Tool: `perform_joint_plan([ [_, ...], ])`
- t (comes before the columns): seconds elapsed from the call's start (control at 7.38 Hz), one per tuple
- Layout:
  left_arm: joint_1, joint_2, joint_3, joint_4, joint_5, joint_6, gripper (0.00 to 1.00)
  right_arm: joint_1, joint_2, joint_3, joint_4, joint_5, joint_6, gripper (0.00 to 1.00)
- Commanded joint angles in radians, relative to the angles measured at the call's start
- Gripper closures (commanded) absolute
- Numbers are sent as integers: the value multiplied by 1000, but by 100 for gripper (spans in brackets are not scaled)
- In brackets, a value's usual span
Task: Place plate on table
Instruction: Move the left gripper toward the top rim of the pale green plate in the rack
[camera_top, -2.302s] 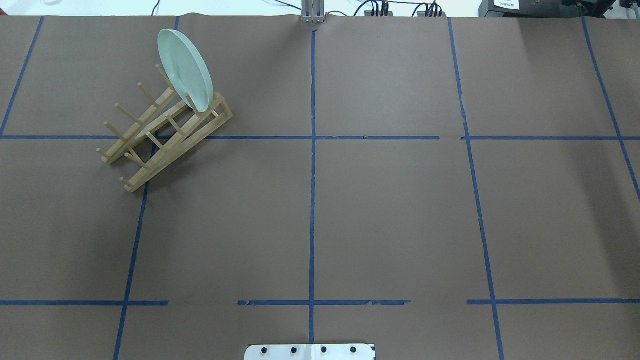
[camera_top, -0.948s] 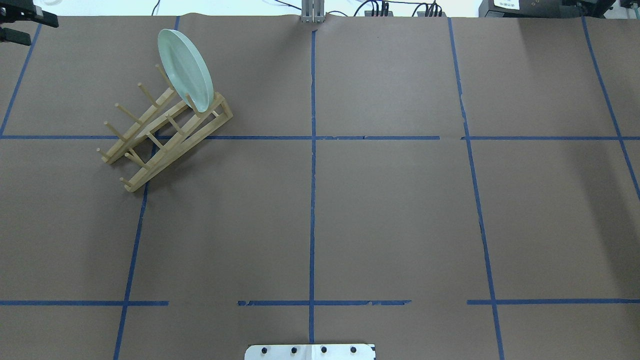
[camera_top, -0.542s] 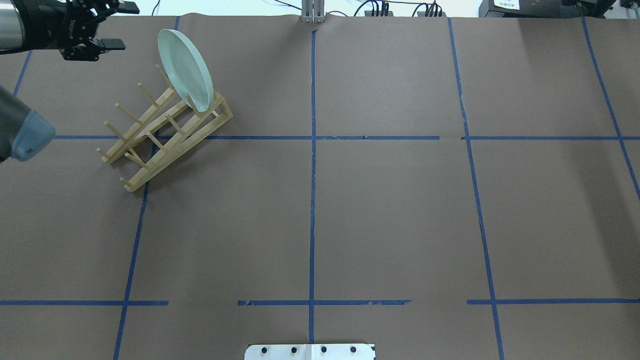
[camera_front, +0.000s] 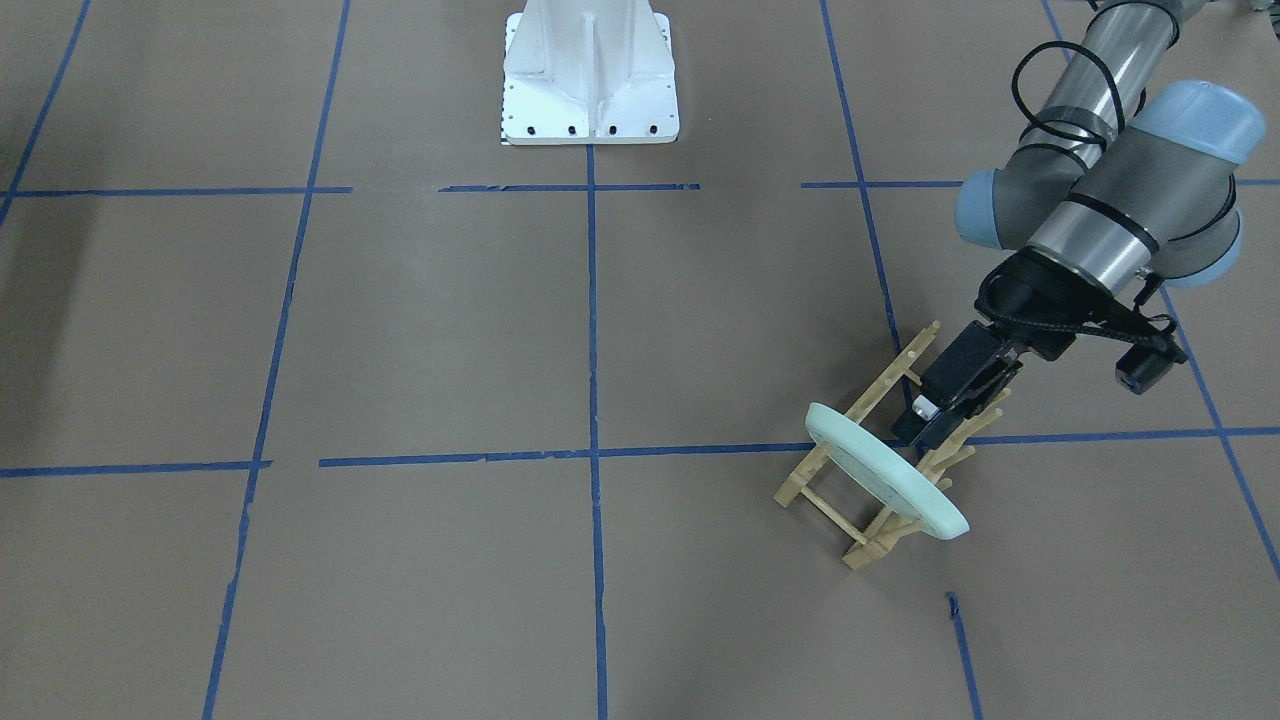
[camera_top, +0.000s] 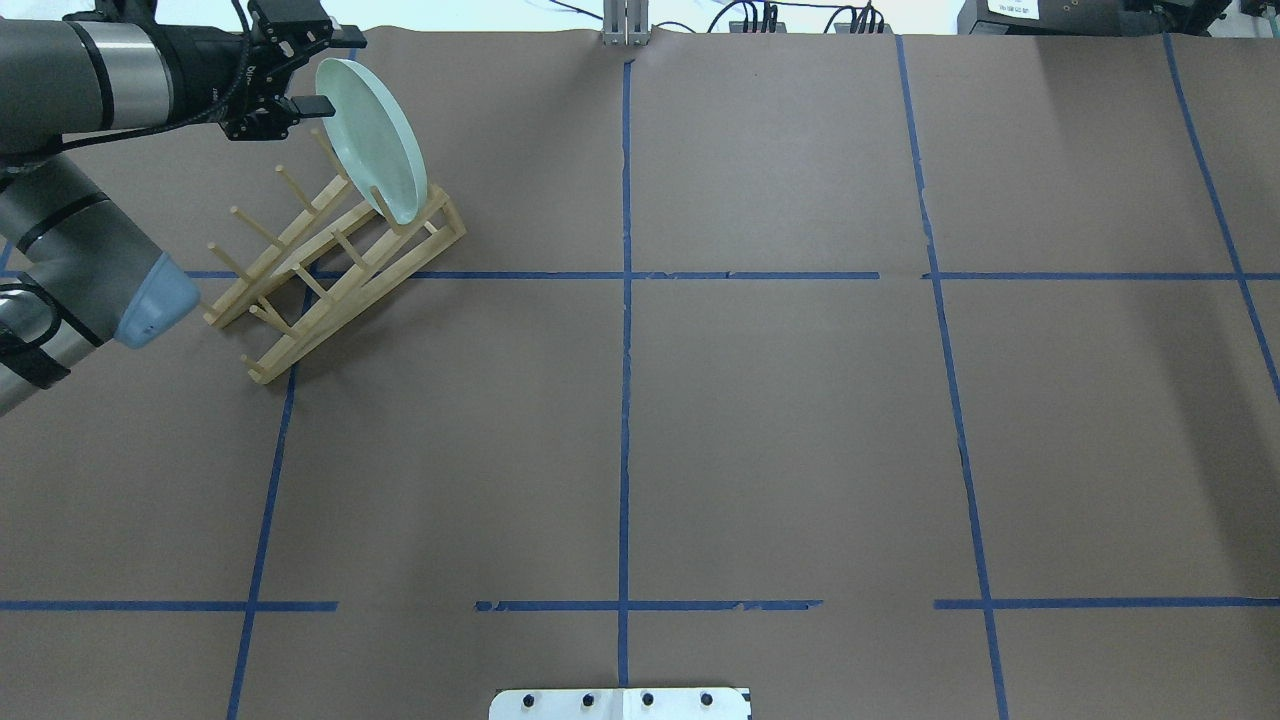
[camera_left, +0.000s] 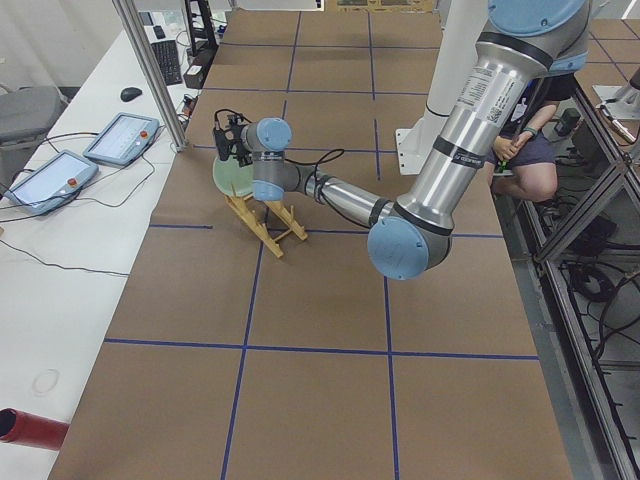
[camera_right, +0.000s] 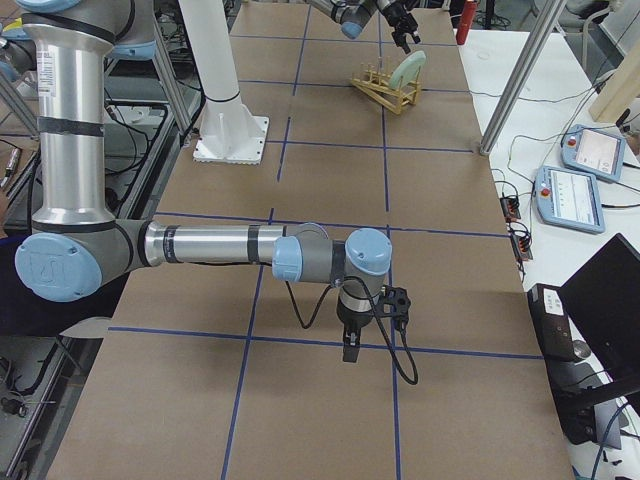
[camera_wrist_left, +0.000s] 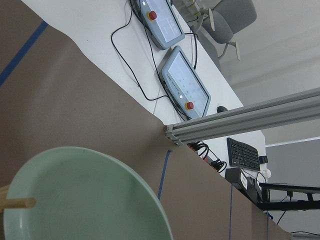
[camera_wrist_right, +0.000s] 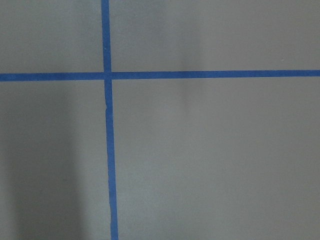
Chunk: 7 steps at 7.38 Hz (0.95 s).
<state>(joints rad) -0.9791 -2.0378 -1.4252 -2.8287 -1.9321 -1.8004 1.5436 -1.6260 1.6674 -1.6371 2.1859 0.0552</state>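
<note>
One round pale mint-green plate (camera_top: 372, 135) with a raised rim: stands on edge, tilted, in the end slot of a light wooden peg rack (camera_top: 320, 280). It is on the robot's left, in the far part of the table, and is not yet laid flat.
One large matte brown table (camera_top: 780, 430) with a blue tape grid: bears the rack.
One left gripper (camera_top: 335, 72), black: jaws spread, both fingers still short of the plate's rim.
One right gripper (camera_right: 347, 352): points down over bare table, well apart from the rack; jaws spread.
One white metal robot base (camera_front: 590, 70): at the table's edge.
</note>
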Motion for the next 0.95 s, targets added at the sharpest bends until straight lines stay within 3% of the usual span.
perform_joint_plan([
  [0.0,11,-15,22,-1,4,3,7,0,0,0,0,0,0,0],
  [0.14,11,-21,22,-1,2,3,15,0,0,0,0,0,0,0],
  [0.41,16,-21,22,-1,1,3,44,1,0,0,0,0,0,0],
  [0.68,19,-21,22,-1,1,3,61,1,0,0,0,0,0,0],
  [0.81,19,-21,22,-1,1,4,66,0,0,0,0,0,0,0],
])
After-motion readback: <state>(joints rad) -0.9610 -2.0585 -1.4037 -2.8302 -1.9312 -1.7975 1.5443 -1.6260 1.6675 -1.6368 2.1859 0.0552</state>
